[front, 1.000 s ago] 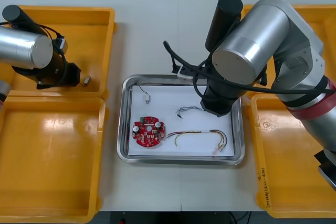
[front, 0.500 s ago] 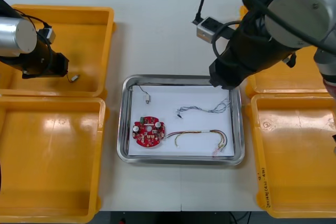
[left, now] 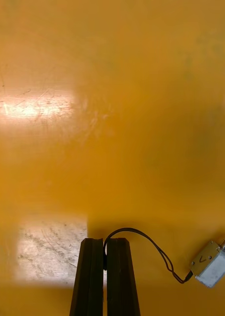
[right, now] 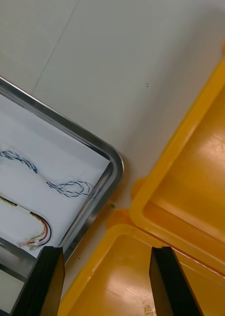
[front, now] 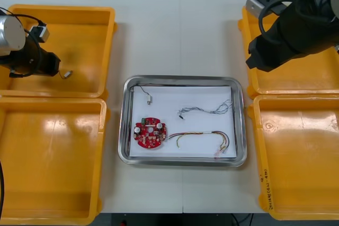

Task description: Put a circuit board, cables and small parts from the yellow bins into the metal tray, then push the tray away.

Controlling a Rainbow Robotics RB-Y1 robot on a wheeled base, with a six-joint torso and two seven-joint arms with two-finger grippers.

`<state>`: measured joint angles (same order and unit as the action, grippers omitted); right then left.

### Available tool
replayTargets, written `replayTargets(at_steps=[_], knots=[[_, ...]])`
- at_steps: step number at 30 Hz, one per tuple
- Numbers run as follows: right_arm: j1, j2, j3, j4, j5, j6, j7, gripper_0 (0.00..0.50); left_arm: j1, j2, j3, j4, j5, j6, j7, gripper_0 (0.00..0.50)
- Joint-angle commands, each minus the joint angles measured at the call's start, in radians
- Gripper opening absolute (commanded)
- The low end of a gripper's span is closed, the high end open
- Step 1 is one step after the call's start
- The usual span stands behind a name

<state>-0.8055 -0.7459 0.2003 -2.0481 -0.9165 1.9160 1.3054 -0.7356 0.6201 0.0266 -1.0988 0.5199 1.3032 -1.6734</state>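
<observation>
My left gripper (left: 105, 240) is shut on the thin black wire of a small metal part (left: 211, 261), which trails beside the fingers over the orange bin floor. In the front view this gripper (front: 52, 69) and the part (front: 66, 74) are inside the far left yellow bin (front: 79, 14). The metal tray (front: 183, 80), white inside, holds a round red circuit board (front: 150, 133), a twisted blue and white cable (front: 206, 110), a red and yellow cable (front: 204, 137) and another small metal part (front: 149, 98). My right gripper (right: 107, 249) is open and empty, past the tray's far right corner (right: 114, 165).
The near left yellow bin (front: 50, 157) and the near right yellow bin (front: 299, 157) flank the tray. The right arm (front: 291, 30) hangs over the far right yellow bin (front: 296, 86). Bare table lies beyond the tray.
The right arm has lifted off the tray and swung out to the far right, leaving the blue and white cable there. The left gripper has moved left with the small part.
</observation>
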Motion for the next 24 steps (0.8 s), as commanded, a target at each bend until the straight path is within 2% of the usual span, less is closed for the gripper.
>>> replayTargets(at_steps=[1,7,9,10,12,13,19,24], knots=[[0.066,-0.112,-0.075,-0.096,-0.016,0.004,-0.126,0.5,-0.057,0.015,0.027,0.0,-0.014,-0.013,-0.092,0.0],[0.166,-0.185,-0.13,-0.159,-0.018,0.004,-0.232,0.5,-0.065,0.018,0.027,-0.001,-0.012,0.007,-0.089,0.006],[0.186,-0.197,-0.139,-0.167,-0.016,0.004,-0.25,0.5,-0.067,0.018,0.029,-0.001,-0.015,0.015,-0.089,0.058],[0.216,-0.211,-0.157,-0.175,-0.016,0.004,-0.279,0.5,-0.07,0.018,0.036,-0.001,-0.012,0.025,-0.088,0.233],[0.247,-0.222,-0.18,-0.182,-0.016,0.004,-0.296,0.5,-0.071,0.018,0.039,-0.001,-0.008,0.03,-0.088,0.369],[0.276,-0.23,-0.205,-0.188,-0.021,0.004,-0.311,0.5,-0.07,0.018,0.039,-0.001,-0.009,0.03,-0.086,0.5],[0.394,-0.242,-0.308,-0.193,-0.039,0.004,-0.337,0.5,-0.074,0.018,0.039,-0.001,-0.014,0.041,-0.083,0.5],[0.491,-0.262,-0.372,-0.193,-0.073,0.004,-0.417,0.5,-0.097,0.018,0.055,-0.01,-0.017,0.107,-0.074,0.5]])
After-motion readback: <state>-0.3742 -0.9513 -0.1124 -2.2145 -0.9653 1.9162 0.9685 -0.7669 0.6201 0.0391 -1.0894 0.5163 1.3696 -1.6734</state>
